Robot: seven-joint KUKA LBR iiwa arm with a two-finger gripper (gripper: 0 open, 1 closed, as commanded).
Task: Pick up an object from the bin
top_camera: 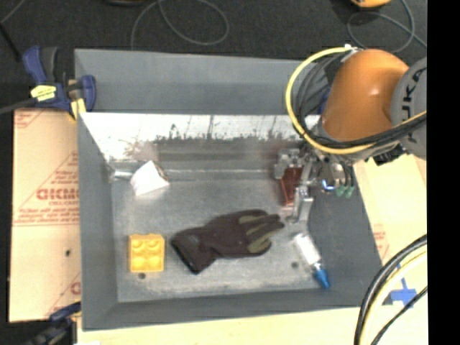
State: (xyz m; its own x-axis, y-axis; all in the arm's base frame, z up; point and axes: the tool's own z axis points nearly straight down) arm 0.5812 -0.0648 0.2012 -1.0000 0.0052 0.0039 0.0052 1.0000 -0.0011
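gripper (299,213) at 3 o'clock in bin (215,92), grip state impossible to tell | dark glove (223,239) near centre, finger ends just beside gripper at its 9 o'clock | white blue-capped tube (310,259) at 5 | yellow brick (146,253) at 8 | white lump (149,179) at 10

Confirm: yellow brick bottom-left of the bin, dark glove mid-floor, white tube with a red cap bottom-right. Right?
Not quite. The camera view shows the white tube bottom-right with a blue cap, not a red one. The yellow brick is bottom-left and the dark glove mid-floor, as you said.
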